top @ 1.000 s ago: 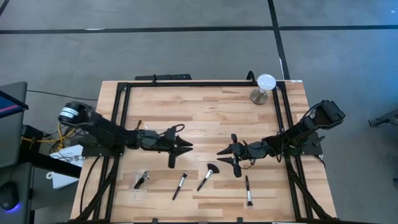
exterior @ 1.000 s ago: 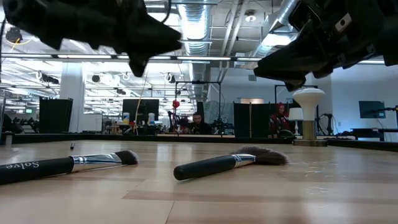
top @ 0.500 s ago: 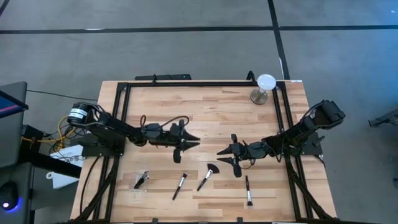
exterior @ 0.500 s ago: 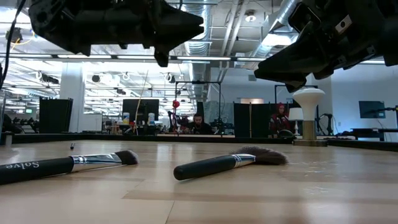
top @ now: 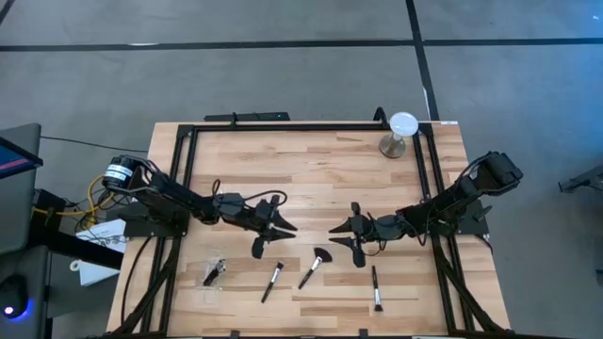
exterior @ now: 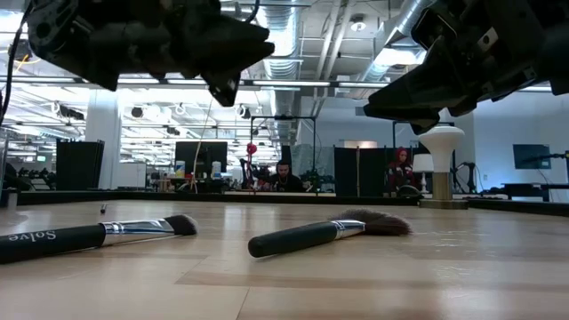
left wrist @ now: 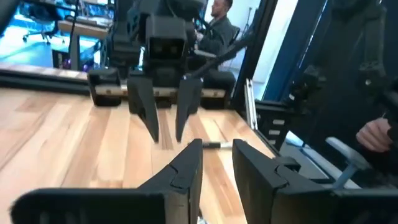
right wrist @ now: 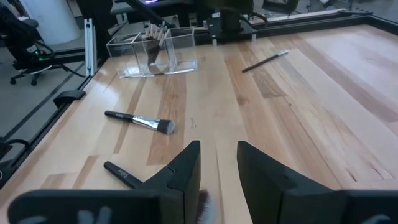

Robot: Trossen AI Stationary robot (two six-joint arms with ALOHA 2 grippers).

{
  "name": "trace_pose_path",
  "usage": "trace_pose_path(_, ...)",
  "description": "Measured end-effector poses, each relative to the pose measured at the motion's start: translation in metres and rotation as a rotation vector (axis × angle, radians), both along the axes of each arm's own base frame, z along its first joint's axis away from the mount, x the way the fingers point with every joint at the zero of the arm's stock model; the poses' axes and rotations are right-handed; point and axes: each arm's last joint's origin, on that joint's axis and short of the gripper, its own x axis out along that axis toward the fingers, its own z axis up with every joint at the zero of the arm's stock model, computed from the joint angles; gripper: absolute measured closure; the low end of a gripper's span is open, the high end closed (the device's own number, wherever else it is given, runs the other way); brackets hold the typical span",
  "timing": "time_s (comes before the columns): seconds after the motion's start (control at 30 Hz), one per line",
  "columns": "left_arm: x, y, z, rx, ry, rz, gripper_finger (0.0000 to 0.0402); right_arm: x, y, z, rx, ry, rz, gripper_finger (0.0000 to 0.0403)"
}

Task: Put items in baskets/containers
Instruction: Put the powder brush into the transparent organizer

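Three makeup brushes lie flat on the wooden table near its front: one dark-handled (top: 273, 281), also in the low view (exterior: 98, 236); one with a wide head (top: 316, 266) (exterior: 329, 233); one at the right (top: 376, 287). A thin brush (right wrist: 264, 61) lies farther left. The clear tray (top: 215, 273) (right wrist: 155, 53) holds several brushes standing. My left gripper (top: 281, 224) (left wrist: 214, 165) is open and empty above the table's middle. My right gripper (top: 336, 231) (right wrist: 217, 165) is open and empty, facing it, above the wide brush's head.
A round white disc on a metal stand (top: 402, 132) (exterior: 442, 164) stands at the far right corner. A black frame (top: 283, 125) runs around the table. Bare wood lies between and beyond the grippers. People sit in the room behind; a hand (left wrist: 379, 134) shows beyond the table.
My left gripper has swung a little toward the table's right edge and far side while turning about its wrist, then come back toward the near edge. It stays open and empty. The brushes and the right arm have kept still.
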Motion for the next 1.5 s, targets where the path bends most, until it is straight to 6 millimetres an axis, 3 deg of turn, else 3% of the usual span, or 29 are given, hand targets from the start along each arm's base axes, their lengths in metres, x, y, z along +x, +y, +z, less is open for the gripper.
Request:
trace_pose_path(0.63,-0.0064,0.003,-0.009,0.096,0.009,0.047,0.0317,0.0001,-0.0015,-0.0003,-0.034,-0.002,-0.037,0.0305)
trace_pose_path(1.5,-0.0063,0.0029,-0.0083,0.03,0.022,0.052,0.0317,0.0027,-0.007,-0.0002,-0.045,0.0,0.003,0.0305)
